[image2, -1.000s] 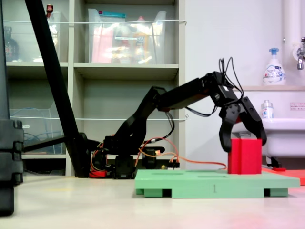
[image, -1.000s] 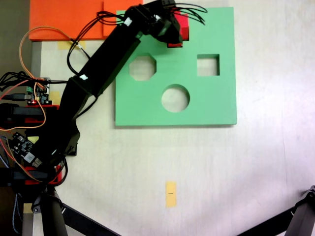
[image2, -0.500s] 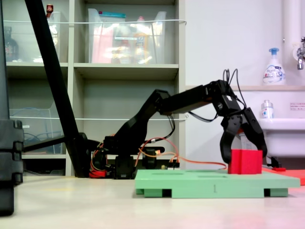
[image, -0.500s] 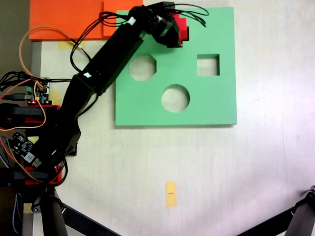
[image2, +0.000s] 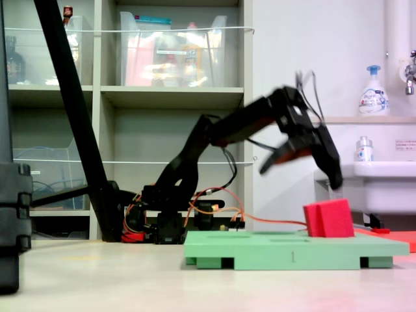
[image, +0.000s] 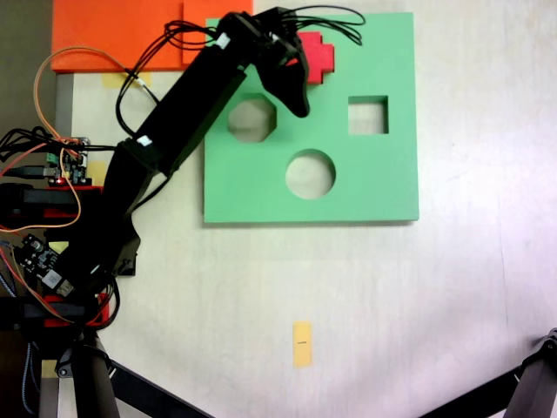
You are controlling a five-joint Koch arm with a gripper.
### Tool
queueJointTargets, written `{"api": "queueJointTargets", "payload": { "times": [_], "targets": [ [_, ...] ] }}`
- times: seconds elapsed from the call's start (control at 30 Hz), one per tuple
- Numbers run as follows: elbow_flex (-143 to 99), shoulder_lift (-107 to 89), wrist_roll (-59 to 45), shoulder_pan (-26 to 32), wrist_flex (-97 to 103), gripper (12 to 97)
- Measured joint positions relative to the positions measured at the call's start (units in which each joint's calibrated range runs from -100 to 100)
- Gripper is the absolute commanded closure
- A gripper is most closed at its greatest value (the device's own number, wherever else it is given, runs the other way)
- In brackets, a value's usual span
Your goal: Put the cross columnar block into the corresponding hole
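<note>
The red cross columnar block (image: 318, 56) stands in the plus-shaped hole near the far edge of the green foam board (image: 374, 183), covering the cutout. From the side the block (image2: 328, 218) leans slightly and sticks up above the board (image2: 273, 249). My gripper (image: 294, 91) is open, lifted clear of the block and just to its left in the top-down fixed view. In the side fixed view the gripper (image2: 304, 168) is blurred, hanging above and left of the block with its jaws spread and nothing between them.
The board also has an octagonal cutout (image: 251, 120), a square cutout (image: 367, 115) and a round cutout (image: 310, 174). An orange foam sheet (image: 122, 35) lies at the top left. Circuit boards and cables (image: 52, 165) sit by the arm's base. A yellow tape mark (image: 302, 343) is on the table.
The gripper has let go of the block, opened wider and risen away from it. The block has sunk lower into the board and now leans a little.
</note>
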Motion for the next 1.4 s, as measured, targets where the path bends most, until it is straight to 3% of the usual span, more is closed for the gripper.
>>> {"api": "queueJointTargets", "payload": {
  "times": [0.2,0.47,0.57,0.7,0.77,0.83,0.93,1.07,1.4],
  "targets": [
    [0.2,-27.2,-14.1,-3.3,-2.5,13.2],
    [0.2,-38.0,-33.0,-10.6,-2.6,13.6],
    [0.1,-38.6,-35.0,-15.1,0.4,37.6],
    [-0.9,-41.7,-43.0,-19.3,2.6,37.9],
    [-13.5,-48.3,-45.1,-20.4,6.0,40.0],
    [-42.6,-61.7,-46.2,-22.1,17.6,54.3],
    [-96.5,-88.2,-50.4,-23.2,59.8,56.0],
    [-114.1,-104.0,-56.3,-23.2,97.7,56.0],
    [-164.4,-117.0,-65.1,-23.3,101.9,56.7]
  ]
}}
